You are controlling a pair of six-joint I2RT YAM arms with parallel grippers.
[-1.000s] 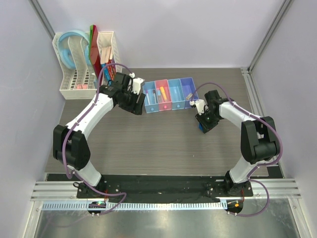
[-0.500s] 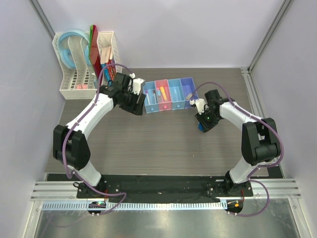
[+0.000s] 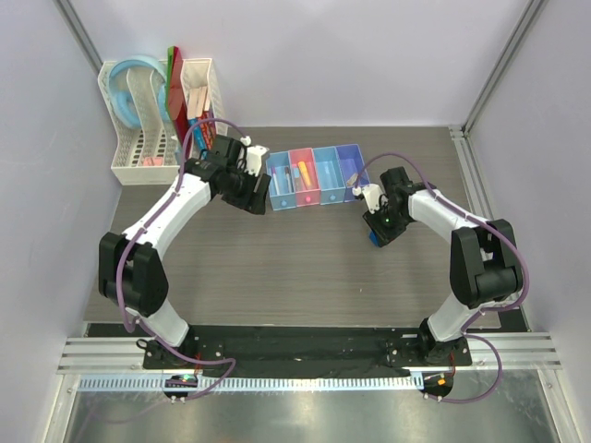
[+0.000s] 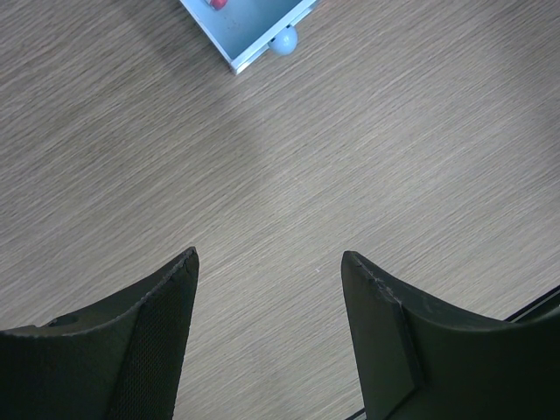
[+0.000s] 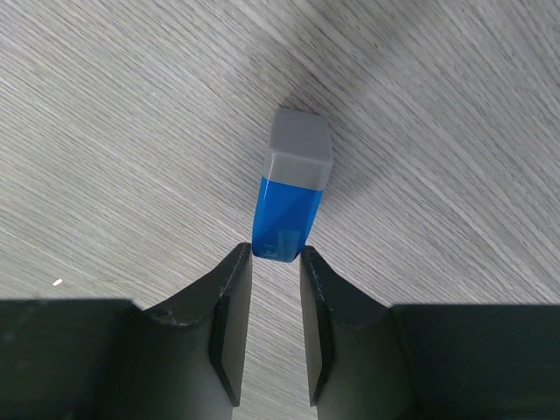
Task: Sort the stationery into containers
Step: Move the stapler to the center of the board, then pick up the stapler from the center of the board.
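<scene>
Evidently the work is nearly done. The right gripper (image 5: 274,255) has its two fingers drawn in to a narrow gap and pinches the near end of a small dark-blue rectangular block (image 5: 289,201) with a grey cap. The capped end juts out past the fingertips, over the grey wood-grain counter (image 3: 295,268). Gripping by the end alone leaves most of the block free, which should let it drop cleanly into a narrow compartment. It also leaves little purchase, so the block could swing or slip on the way.

From above, this block sits just off the right end of the row of four joined translucent plastic bins (image 3: 318,196). The violet-blue bin (image 3: 349,148) is the nearest compartment. The bins already hold pieces, among them an orange-yellow piece (image 3: 302,171) in the pink one.

The left gripper (image 4: 269,262) hangs spread wide with nothing between its fingers. It is over bare counter at the left end of the row, probably parked there to keep out of the way. A white mesh desk rack (image 3: 138,171) stands well apart in the far left corner.
</scene>
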